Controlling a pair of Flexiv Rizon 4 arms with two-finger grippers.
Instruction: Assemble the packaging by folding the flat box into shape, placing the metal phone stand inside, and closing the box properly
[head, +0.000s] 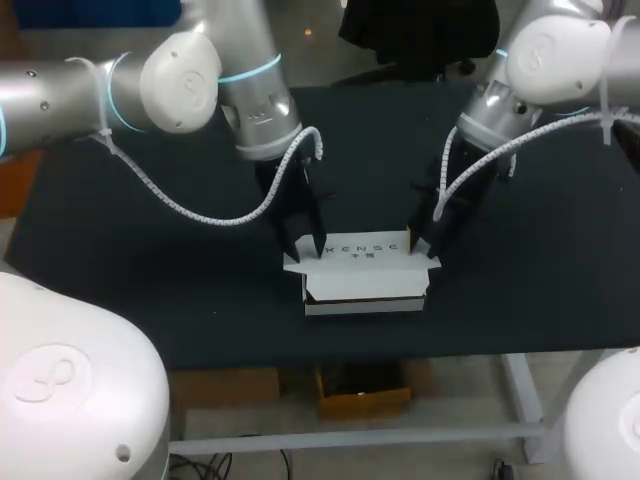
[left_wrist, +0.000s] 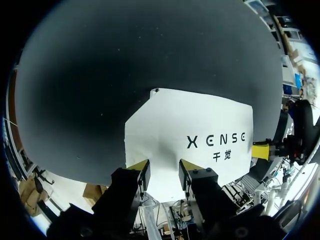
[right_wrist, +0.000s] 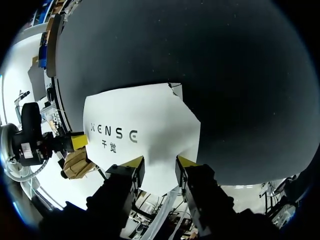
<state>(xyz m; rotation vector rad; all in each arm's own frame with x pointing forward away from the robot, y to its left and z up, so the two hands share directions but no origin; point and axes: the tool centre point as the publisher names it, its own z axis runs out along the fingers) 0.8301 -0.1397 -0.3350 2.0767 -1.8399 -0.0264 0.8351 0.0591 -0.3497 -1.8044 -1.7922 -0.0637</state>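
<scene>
Box (head: 365, 282) lay along front edge of counter (head: 130, 290); left tool (head: 308, 247) and right tool (head: 424, 246) flanked its ends, narrowly parted, seemingly empty.

A table draped in matte black cloth (head: 150, 290), standing on pale metal legs (head: 525, 400); on the cloth sits a white cardboard box (head: 365, 285), partly folded with flaps raised, near the front edge, about midway across.

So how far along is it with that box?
Partway. The white box looks folded into shape, its printed lid lying over the top. The left arm's fingers and the right arm's fingers sit at its two ends, each pair apart. No phone stand shows, so loading it and closing the box remain.
</scene>
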